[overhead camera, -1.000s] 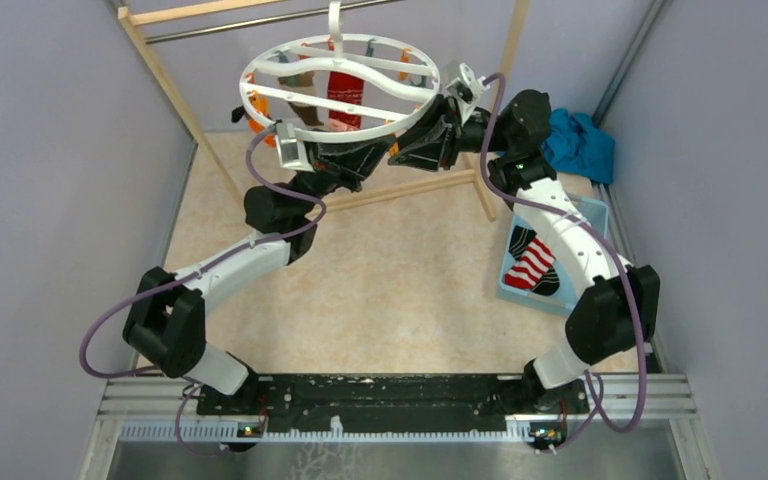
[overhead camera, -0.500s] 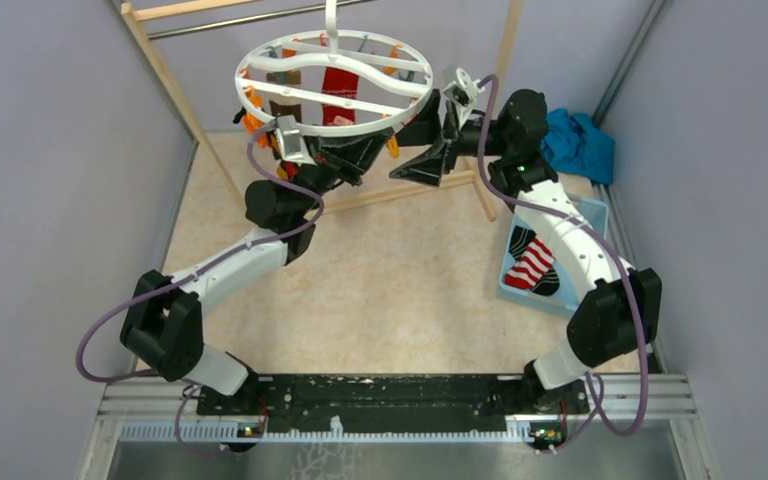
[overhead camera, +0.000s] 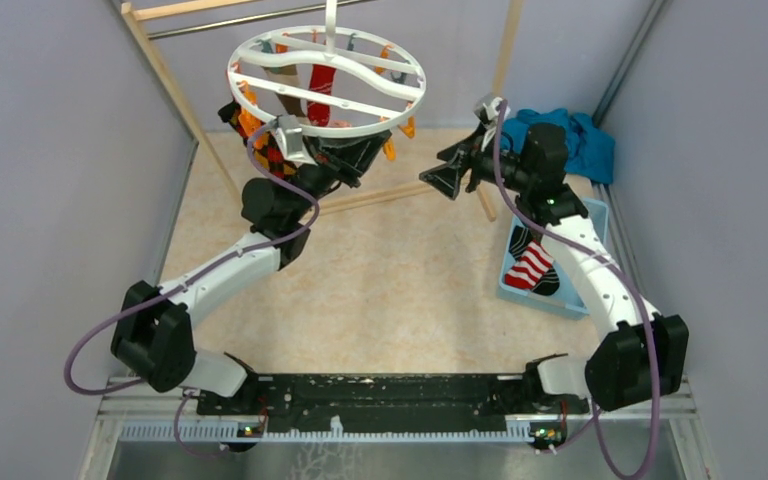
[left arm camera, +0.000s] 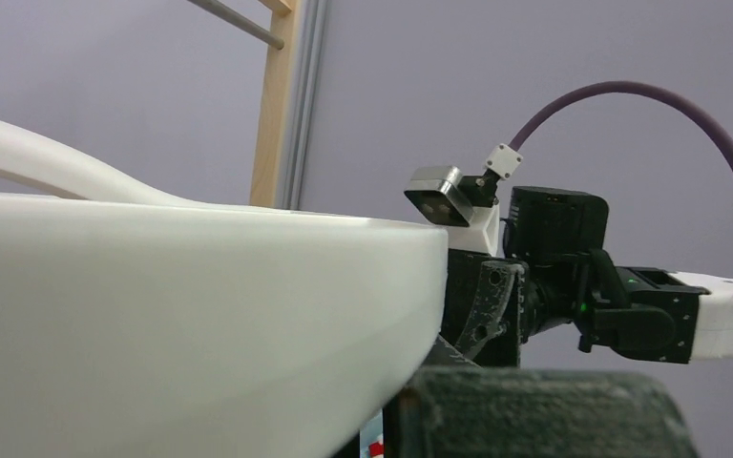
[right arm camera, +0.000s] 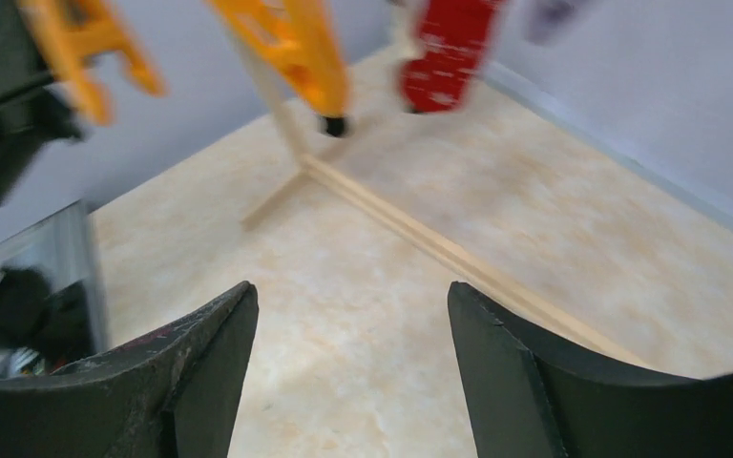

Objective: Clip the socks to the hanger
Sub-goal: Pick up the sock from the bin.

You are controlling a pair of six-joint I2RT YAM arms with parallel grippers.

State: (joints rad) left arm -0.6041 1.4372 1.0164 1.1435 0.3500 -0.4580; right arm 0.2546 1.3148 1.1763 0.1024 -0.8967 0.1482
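Observation:
The hanger, a white ring with cross bars and orange clips, is held up by my left gripper. A red sock and a dark one hang clipped under it. My left gripper is shut on the ring's near rim; the rim fills the left wrist view beside one finger. My right gripper stands open and empty to the right of the ring, apart from it. In its wrist view the right gripper faces bare floor, with orange clips and the red sock above. A red-and-white striped sock and a black sock lie in the bin.
A light blue bin sits by the right wall with a teal cloth heap behind it. The wooden rack's post and floor bar frame the hanger. Grey walls close in on both sides.
My right gripper has opened and pulled back to the right, away from the ring. The hanger and my left arm have shifted left and back.

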